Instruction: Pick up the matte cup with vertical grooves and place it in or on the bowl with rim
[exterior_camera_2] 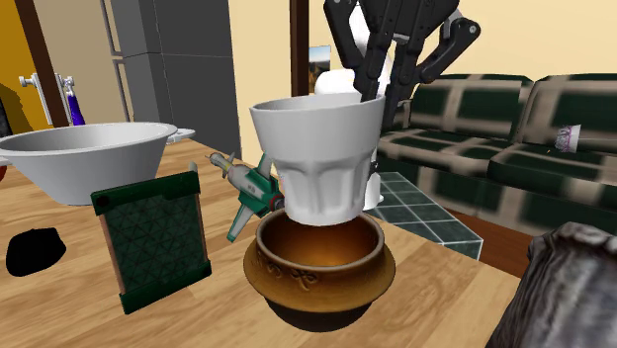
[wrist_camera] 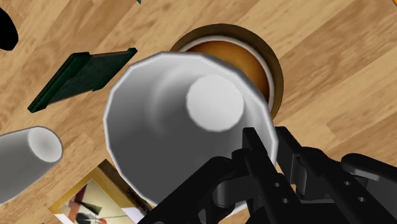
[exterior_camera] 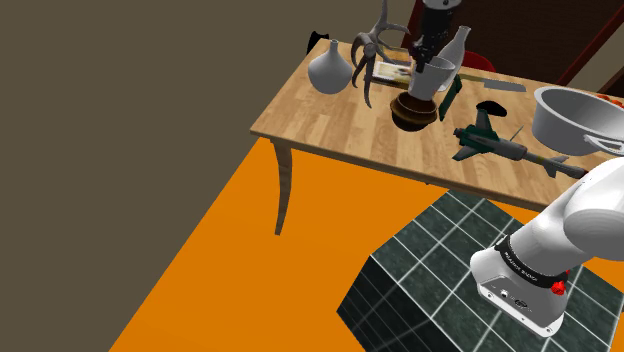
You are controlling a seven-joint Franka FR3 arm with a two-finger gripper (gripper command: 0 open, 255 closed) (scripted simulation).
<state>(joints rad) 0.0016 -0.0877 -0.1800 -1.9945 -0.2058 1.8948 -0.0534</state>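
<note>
A white cup with vertical grooves (exterior_camera_2: 318, 158) hangs upright right over a brown rimmed bowl (exterior_camera_2: 319, 267) on the wooden table. Its base sits at about the level of the bowl's mouth; I cannot tell whether they touch. My black gripper (exterior_camera_2: 381, 94) comes down from above and is shut on the cup's rim, on the side away from the second exterior camera. In the wrist view the cup (wrist_camera: 172, 114) covers most of the bowl (wrist_camera: 264, 67), with the gripper (wrist_camera: 270, 145) clasping its wall. In the shoulder view the cup (exterior_camera: 434, 75) hangs over the bowl (exterior_camera: 412, 110) below the gripper (exterior_camera: 432, 45).
A large grey basin (exterior_camera_2: 84, 158) stands at the second exterior view's left, with a green board (exterior_camera_2: 153, 237) and a toy plane (exterior_camera_2: 247, 183) close to the bowl. A white vase (exterior_camera: 331, 70), an antler-like figure (exterior_camera: 372, 55) and a white bottle (exterior_camera: 458, 45) crowd the table's far end.
</note>
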